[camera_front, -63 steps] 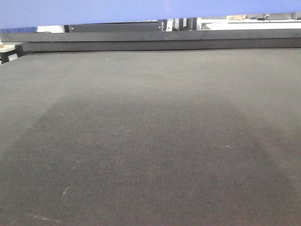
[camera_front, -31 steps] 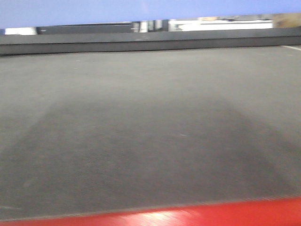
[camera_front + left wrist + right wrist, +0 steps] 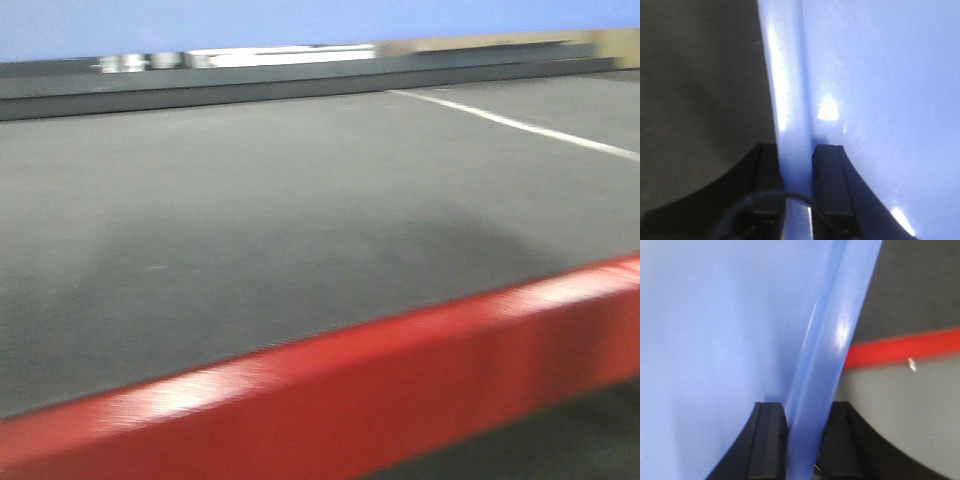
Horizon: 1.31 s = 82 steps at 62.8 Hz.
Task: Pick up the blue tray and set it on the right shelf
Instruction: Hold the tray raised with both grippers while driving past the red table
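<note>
Overall: the blue tray [image 3: 300, 20] was held up above the worktop [image 3: 300, 220], with one arm on each side of it.
Left fingers [image 3: 827, 175]: two black pads, clamped on the tray's rim, one pad on the inner side and one on the outer side.
Right fingers [image 3: 769, 435]: closed tightly on the rim of the opposite side, with the rim standing between the two pads.
Tray in front view: only a blue band along the top of the frame, not touching the surface below.
Worktop surface: dark grey mat, blurred, with a darker shadow near the middle.
Red edge [image 3: 350, 390]: ran along the front of the worktop, slanted across the low part of the front view.
White line [image 3: 520, 125]: lay on the grey surface at the far right.
</note>
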Motion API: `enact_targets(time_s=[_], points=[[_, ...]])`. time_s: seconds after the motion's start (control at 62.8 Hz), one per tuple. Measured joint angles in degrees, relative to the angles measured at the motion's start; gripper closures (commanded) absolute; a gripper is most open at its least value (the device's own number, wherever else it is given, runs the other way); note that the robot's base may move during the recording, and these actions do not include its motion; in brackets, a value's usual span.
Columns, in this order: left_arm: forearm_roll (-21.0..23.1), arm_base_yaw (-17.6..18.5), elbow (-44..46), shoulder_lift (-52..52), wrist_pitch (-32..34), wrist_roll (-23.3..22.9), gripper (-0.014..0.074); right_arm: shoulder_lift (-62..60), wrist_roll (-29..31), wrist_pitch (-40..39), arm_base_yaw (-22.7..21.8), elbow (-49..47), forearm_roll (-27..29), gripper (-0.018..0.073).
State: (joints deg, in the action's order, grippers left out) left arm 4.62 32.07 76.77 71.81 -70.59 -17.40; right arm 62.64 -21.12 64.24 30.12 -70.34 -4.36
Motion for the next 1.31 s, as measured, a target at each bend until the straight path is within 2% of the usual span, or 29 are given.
enact_targets(time_s=[1.305], points=[[0.18,0.0,0.0,0.0,-0.04,0.0,0.0644,0.0,0.0,0.12,0.0,-0.03,-0.14,0.0504]])
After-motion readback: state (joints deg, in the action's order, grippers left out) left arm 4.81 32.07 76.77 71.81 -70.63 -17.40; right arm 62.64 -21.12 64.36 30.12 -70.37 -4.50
